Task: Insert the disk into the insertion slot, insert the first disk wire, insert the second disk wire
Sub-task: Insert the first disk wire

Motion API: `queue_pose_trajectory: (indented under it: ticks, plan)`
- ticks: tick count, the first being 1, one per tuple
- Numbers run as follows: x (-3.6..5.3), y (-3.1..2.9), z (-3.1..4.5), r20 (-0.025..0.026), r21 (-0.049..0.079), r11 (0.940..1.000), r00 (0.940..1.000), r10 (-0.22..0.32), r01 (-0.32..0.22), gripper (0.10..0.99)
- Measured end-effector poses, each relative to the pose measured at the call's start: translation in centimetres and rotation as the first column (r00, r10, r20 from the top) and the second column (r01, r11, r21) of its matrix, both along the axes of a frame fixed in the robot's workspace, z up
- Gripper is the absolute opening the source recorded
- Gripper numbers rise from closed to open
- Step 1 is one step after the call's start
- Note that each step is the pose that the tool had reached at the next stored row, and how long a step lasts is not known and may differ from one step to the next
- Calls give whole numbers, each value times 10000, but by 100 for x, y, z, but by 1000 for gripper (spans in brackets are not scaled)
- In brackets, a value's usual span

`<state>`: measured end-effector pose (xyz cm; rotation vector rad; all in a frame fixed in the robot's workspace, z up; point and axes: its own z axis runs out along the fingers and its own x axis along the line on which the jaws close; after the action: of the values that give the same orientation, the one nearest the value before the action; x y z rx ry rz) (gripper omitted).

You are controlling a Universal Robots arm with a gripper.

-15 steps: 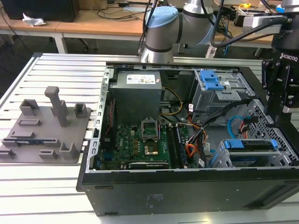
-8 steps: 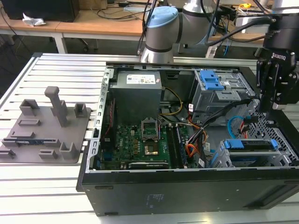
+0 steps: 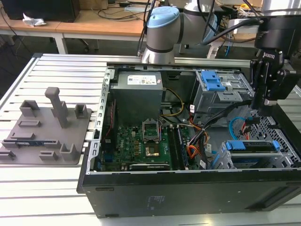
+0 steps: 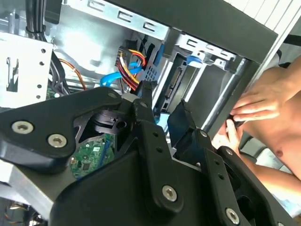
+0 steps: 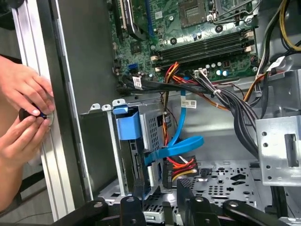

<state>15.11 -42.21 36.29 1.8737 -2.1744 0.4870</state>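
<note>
While my claw (image 3: pixel 264 107) hangs over the end of the case (image 3: pixel 141 193) on the exterior view's right, its fingers (image 5: pixel 182 190) stand apart with nothing gripped between them. The disk (image 3: pixel 250 146) already sits in the slot (image 3: pixel 220 159) at that end's near corner, with its blue frame on top. Close to my fingertips in the first wrist view, a blue wire (image 5: pixel 176 141) loops behind the slot, touching a red-and-yellow bundle (image 5: pixel 181 165); I cannot tell whether either is plugged in. A person's hands (image 5: pixel 26 113) pinch something small and dark at the case's rim beside the slot. The case stands on the table (image 3: pixel 51 70).
</note>
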Motion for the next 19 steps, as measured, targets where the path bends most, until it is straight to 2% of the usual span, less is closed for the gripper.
queue_pose_trajectory:
  ticks: [6,7,10,14,16,19]
  plan:
    - [-22,1,-103,0,-2,9997,9997,227,-227,408]
    - [-22,2,-127,-1,-13,9982,9982,602,-602,408]
    - [-94,43,-182,-4,-71,9976,9976,693,-693,408]
    - [-102,108,-225,-23,-338,9970,9976,693,-693,408]
    - [-102,134,-242,-37,-537,9962,9976,691,-692,408]
    - [-102,150,-264,-38,-748,9948,9976,692,-692,408]
